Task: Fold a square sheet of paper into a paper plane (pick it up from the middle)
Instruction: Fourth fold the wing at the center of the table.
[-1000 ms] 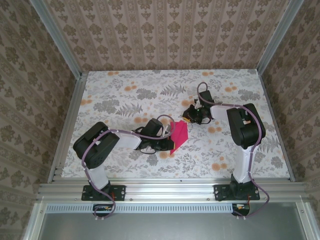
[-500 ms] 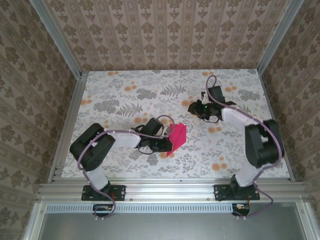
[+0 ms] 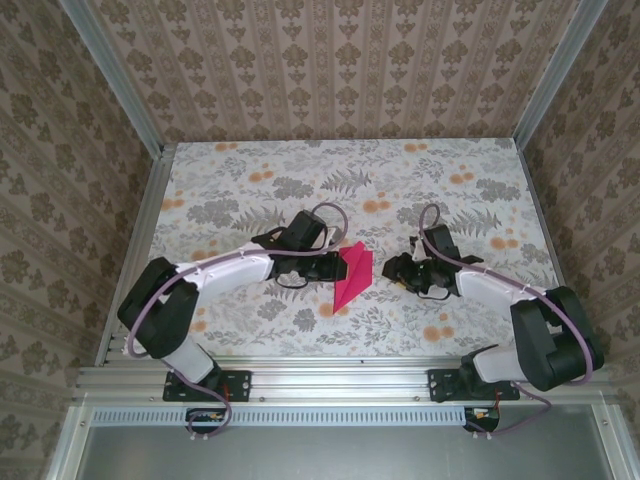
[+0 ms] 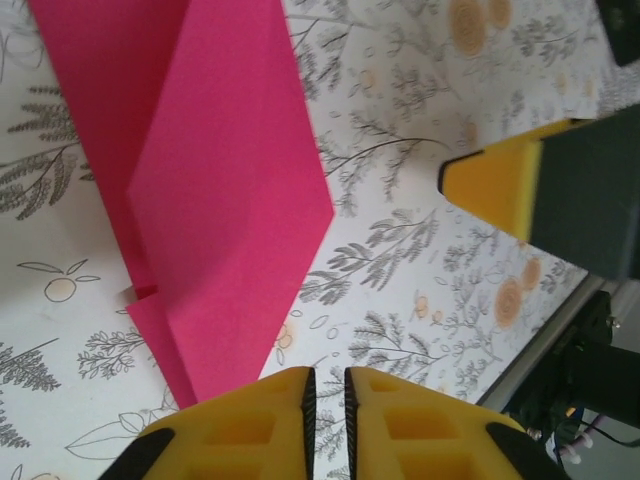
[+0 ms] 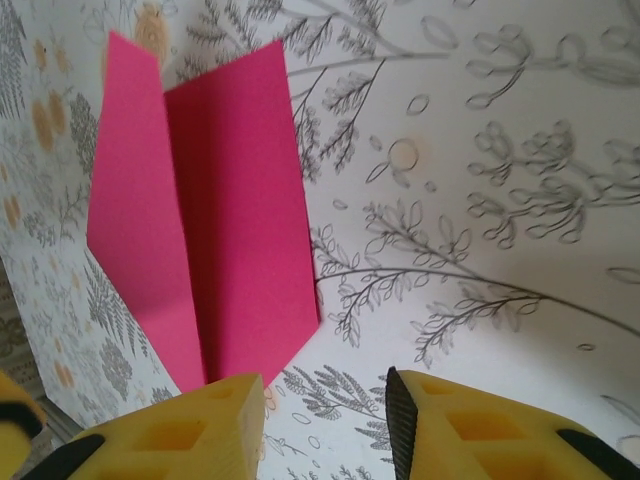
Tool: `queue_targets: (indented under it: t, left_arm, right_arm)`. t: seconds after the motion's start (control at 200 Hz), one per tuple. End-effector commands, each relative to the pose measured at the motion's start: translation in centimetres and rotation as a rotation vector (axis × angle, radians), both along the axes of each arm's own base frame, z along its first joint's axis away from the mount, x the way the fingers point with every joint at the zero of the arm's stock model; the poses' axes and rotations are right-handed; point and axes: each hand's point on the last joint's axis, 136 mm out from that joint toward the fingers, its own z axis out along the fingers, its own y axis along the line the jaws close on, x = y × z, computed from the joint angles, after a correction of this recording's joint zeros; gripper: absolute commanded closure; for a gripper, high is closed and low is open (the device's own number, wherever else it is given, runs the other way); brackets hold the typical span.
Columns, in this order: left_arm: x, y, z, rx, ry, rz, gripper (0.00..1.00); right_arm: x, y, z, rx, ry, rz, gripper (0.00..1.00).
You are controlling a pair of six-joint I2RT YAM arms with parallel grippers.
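Magenta-pink paper sheet point(image 3: 352, 275), folded to a point, lies flat on the floral tablecloth point(image 3: 250, 180) mid-frame in the top view, with the left gripper point(image 3: 330, 265) at its left edge and the right gripper point(image 3: 397, 270) near on its right, apart from it. Left wrist: sheet point(image 4: 220, 180) upper left, gripper point(image 4: 328, 385) at bottom edge, pads nearly together, nothing between. Right wrist: creased sheet point(image 5: 210, 250) upper left, gripper point(image 5: 325, 400) at bottom, jaws apart, empty.

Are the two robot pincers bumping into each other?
Apart. The top view shows the left pincer and the right pincer on opposite sides of the pink paper, which lies between them.
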Motion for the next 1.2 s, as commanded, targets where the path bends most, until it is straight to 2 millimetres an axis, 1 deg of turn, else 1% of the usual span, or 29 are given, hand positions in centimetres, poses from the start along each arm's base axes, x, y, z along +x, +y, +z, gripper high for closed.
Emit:
queue_targets:
  t: [0.0, 0.065, 0.1, 0.11, 0.12, 0.215, 0.425, 0.65, 0.89, 1.195]
  left_arm:
    - [0.3, 0.1, -1.7, 0.05, 0.028, -0.004, 0.86]
    - [0.6, 0.5, -2.7, 0.093, 0.03, 0.007, 0.89]
    - [0.8, 0.7, -3.2, 0.114, 0.032, 0.012, 0.9]
    - [0.9, 0.7, -3.2, 0.115, 0.031, 0.014, 0.9]
    - [1.0, 0.8, -3.4, 0.118, 0.032, 0.016, 0.9]
    - [1.4, 1.0, -4.2, 0.135, 0.039, 0.027, 0.92]
    - [1.1, 1.3, -5.9, 0.163, 0.067, 0.013, 0.94]
    - [0.7, 1.6, -7.5, 0.192, 0.096, 0.004, 0.95]
    - [0.2, 1.7, -8.3, 0.205, 0.116, -0.011, 0.95]
    - [0.0, 1.5, -8.2, 0.196, 0.118, -0.02, 0.95]
  right_arm:
    - [0.4, 1.5, 0.8, 0.051, -0.033, 0.015, 0.6]
    - [0.4, 2.2, 0.7, 0.06, -0.03, 0.031, 0.59]
    - [0.5, 2.6, 0.9, 0.064, -0.039, 0.039, 0.59]
    - [0.4, 2.7, 0.3, 0.058, -0.02, 0.04, 0.59]
    - [0.5, 2.8, 0.2, 0.056, -0.016, 0.043, 0.59]
    - [0.5, 3.5, -0.3, 0.049, 0.001, 0.06, 0.58]
    - [0.6, 3.9, -1.6, 0.031, 0.033, 0.046, 0.58]
    - [1.1, 4.3, -2.4, 0.036, 0.048, 0.039, 0.58]
    - [1.7, 5.0, -2.7, 0.079, 0.053, 0.024, 0.57]
    - [2.1, 5.6, -2.6, 0.123, 0.05, 0.008, 0.57]
